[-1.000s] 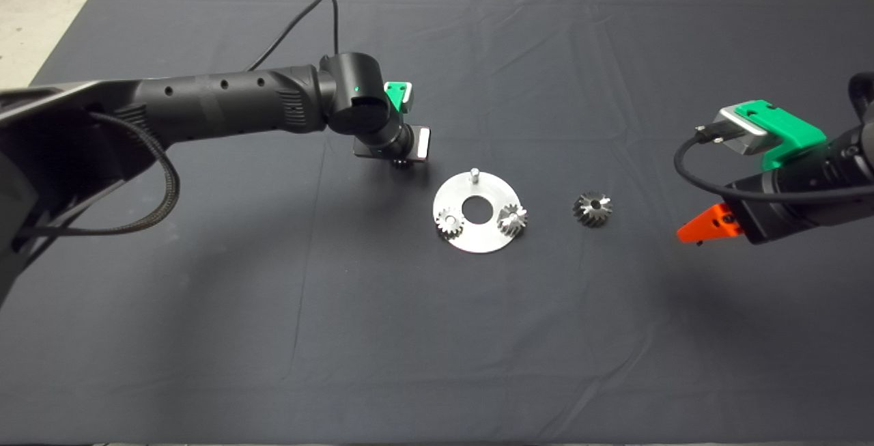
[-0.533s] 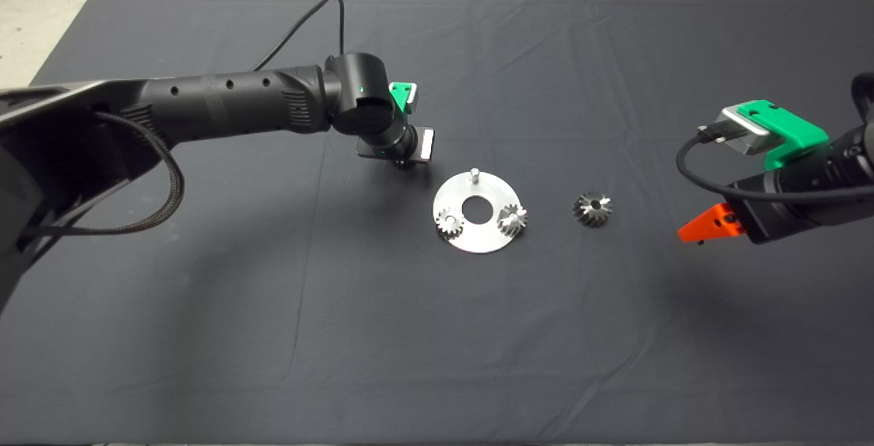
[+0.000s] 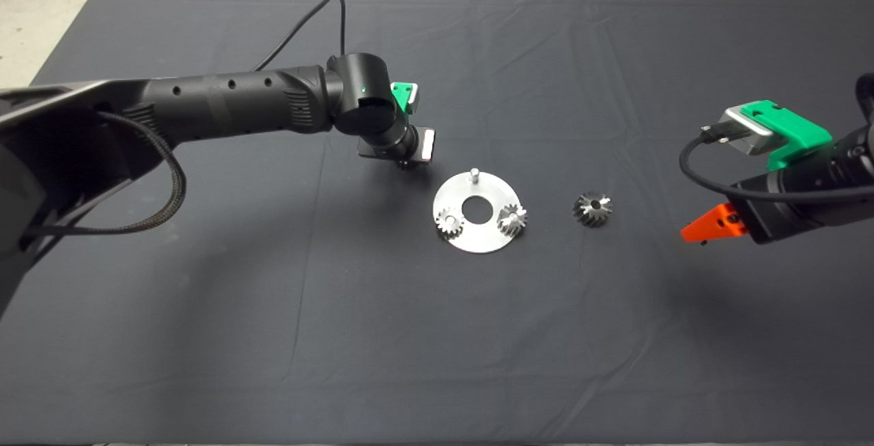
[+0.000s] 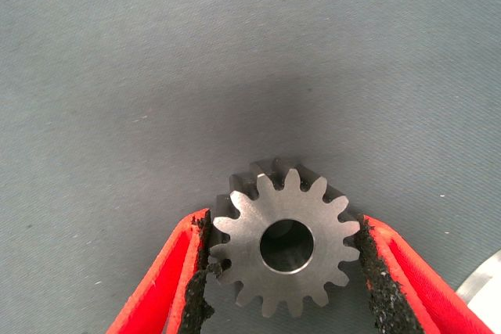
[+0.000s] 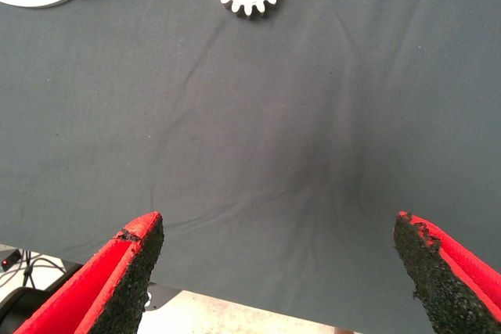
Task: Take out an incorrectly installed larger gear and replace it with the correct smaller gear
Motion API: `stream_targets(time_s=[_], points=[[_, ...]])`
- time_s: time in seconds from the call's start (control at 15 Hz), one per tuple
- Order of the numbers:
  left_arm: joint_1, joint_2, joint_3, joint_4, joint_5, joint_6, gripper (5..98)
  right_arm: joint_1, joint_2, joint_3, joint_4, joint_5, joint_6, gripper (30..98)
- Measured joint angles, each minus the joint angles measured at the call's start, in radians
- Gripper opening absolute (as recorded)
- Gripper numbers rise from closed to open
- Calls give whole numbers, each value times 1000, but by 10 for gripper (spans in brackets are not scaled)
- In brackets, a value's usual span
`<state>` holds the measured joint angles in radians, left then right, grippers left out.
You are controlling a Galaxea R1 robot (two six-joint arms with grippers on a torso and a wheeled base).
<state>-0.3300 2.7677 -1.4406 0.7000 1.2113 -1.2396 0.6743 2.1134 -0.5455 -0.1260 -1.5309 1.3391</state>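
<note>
Two small gears sit on the plate (image 3: pixel 478 238), far pin (image 3: pixel 473 174) bare; big gear (image 3: pixel 592 209) lies off, right. We hold the small gear (image 4: pixel 286 244) in the left gripper (image 4: pixel 286 271); right gripper (image 5: pixel 286 271) gapes wide, idle.

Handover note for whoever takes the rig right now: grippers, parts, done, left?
Left gripper: shut on the smaller gear, near the round plate's far-left rim.
Right gripper: open, holding nothing, at the mat's right side.
Larger gear: already off, lying on the mat right of the plate.
Plate: two small gears on pins, far pin bare.
Left: seat the smaller gear on that bare pin.
</note>
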Motion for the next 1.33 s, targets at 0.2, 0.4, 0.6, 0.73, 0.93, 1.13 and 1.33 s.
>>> stream_targets(time_s=[0.2, 0.4, 0.6, 0.73, 0.93, 1.13, 1.33], points=[[0, 0, 0, 0, 0, 3, 407, 0, 0, -1, 0, 0, 0, 781], [0, 0, 0, 0, 0, 3, 396, 0, 0, -8, 0, 0, -3, 781], [0, 0, 0, 0, 0, 3, 381, 0, 0, -9, 0, 0, -4, 781], [0, 2, 0, 0, 1, 4, 361, 0, 0, -10, 0, 0, -4, 781], [0, 9, 15, 0, 0, 4, 358, 0, 0, -10, 3, 0, -4, 781], [-12, 25, 57, -12, 0, 3, 355, 1, -6, -10, 15, 0, -3, 781], [-126, 37, 105, -44, 17, -13, 355, 1, -14, -10, 19, -1, -3, 781]])
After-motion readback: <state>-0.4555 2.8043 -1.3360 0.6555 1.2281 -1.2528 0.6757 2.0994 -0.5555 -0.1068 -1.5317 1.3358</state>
